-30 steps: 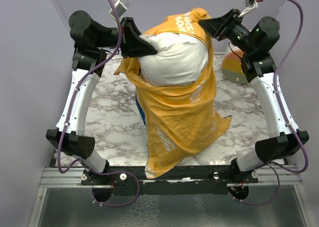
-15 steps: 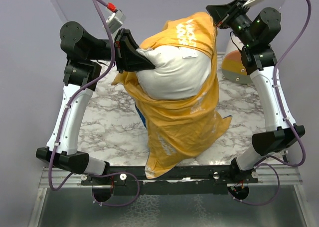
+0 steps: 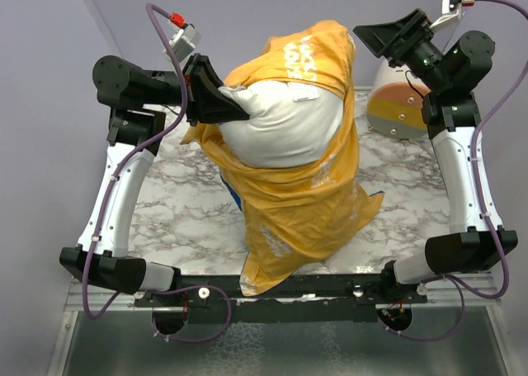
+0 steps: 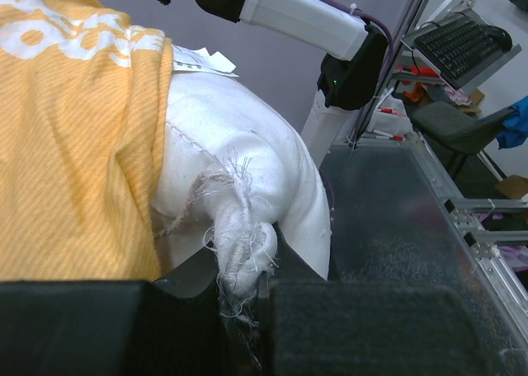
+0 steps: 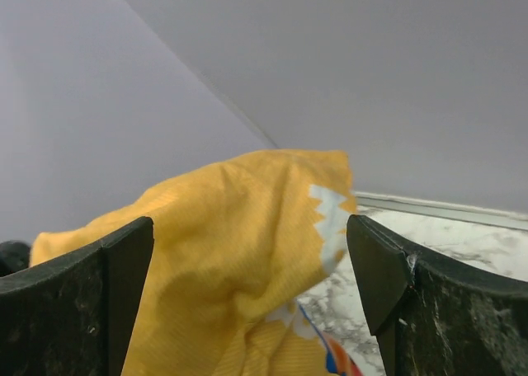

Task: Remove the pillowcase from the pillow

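Observation:
The white pillow (image 3: pixel 285 124) is held up above the table, its upper part bare and a small tag (image 3: pixel 304 98) showing. The yellow-orange pillowcase (image 3: pixel 301 195) with pale lettering wraps its top, right side and lower half and hangs down to the near edge. My left gripper (image 3: pixel 235 112) is shut on the pillow's frayed white corner (image 4: pixel 239 236). My right gripper (image 3: pixel 375 38) hangs open, up and to the right of the pillowcase's top corner (image 5: pixel 272 203), apart from it with nothing between its fingers.
A cream-and-orange cylinder (image 3: pixel 396 104) lies at the back right under the right arm. The marble table (image 3: pixel 181 203) shows on both sides of the hanging fabric. A blue sliver (image 3: pixel 233 195) peeks out at the pillowcase's left edge. Grey walls stand close behind.
The right gripper has opened, let go of the pillowcase's top corner and drawn back to the upper right. The left arm has shifted slightly toward the near edge with the pillow corner.

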{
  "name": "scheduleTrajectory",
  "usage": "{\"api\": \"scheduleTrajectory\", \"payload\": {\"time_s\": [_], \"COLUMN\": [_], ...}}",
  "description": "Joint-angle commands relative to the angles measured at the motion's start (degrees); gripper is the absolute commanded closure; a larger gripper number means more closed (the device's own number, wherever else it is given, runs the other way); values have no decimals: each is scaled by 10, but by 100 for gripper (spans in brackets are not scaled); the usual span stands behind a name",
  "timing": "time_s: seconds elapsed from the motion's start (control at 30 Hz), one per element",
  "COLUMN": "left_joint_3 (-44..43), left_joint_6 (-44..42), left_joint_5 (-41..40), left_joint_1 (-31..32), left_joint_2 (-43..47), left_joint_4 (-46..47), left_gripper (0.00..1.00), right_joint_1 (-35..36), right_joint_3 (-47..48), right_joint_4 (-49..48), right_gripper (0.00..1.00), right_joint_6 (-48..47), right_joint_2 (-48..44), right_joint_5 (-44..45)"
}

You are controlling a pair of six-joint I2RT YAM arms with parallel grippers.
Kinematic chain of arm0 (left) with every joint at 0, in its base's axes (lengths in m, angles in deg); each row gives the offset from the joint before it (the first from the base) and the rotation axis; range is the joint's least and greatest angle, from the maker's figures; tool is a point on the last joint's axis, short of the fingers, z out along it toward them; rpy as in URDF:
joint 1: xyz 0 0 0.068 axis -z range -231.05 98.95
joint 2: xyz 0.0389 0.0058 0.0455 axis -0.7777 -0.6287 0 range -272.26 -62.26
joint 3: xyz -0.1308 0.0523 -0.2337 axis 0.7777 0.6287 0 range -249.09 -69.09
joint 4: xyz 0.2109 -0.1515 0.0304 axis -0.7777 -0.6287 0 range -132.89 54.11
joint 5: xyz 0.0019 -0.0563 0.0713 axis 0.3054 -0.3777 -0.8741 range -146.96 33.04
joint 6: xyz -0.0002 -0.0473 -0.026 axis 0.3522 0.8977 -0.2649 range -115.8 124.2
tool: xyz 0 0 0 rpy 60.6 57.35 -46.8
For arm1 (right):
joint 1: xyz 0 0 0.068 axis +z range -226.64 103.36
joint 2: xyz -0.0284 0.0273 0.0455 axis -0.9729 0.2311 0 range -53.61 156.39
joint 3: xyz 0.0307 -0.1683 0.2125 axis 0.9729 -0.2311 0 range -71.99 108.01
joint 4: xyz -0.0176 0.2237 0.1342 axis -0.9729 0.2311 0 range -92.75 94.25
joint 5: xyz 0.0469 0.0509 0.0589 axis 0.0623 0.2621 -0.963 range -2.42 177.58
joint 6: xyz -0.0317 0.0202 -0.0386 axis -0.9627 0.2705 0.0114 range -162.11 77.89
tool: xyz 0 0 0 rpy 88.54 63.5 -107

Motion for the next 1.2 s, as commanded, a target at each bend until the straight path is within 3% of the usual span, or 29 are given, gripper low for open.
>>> {"api": "scheduleTrajectory", "payload": {"time_s": [0.0, 0.3, 0.53, 0.73, 0.9, 1.0, 1.17], "left_joint_3": [-1, -15, -16, -13, -7, 2, 24], "left_joint_6": [57, 69, 66, 66, 69, 84, 118], "left_joint_5": [40, 19, 15, 23, 37, 43, 58], "left_joint_1": [2, 2, 2, 2, 2, 2, 2], "left_joint_2": [15, 6, 10, 18, 27, 32, 48], "left_joint_4": [87, 91, 84, 80, 82, 102, 138], "left_gripper": [100, 100, 100, 100, 100, 100, 100], "right_joint_1": [9, 72, 67, 54, 52, 48, 22], "right_joint_3": [-15, 5, 53, 90, 92, 101, 132], "right_joint_4": [-95, -135, -83, -48, -46, -39, -19], "right_gripper": [0, 0, 57, 91, 89, 98, 99], "right_joint_6": [104, 117, 75, 51, 43, 33, 31], "right_joint_2": [-1, 26, 27, 52, 61, 67, 95], "right_joint_5": [-123, -140, -82, -25, -2, 28, 100]}}
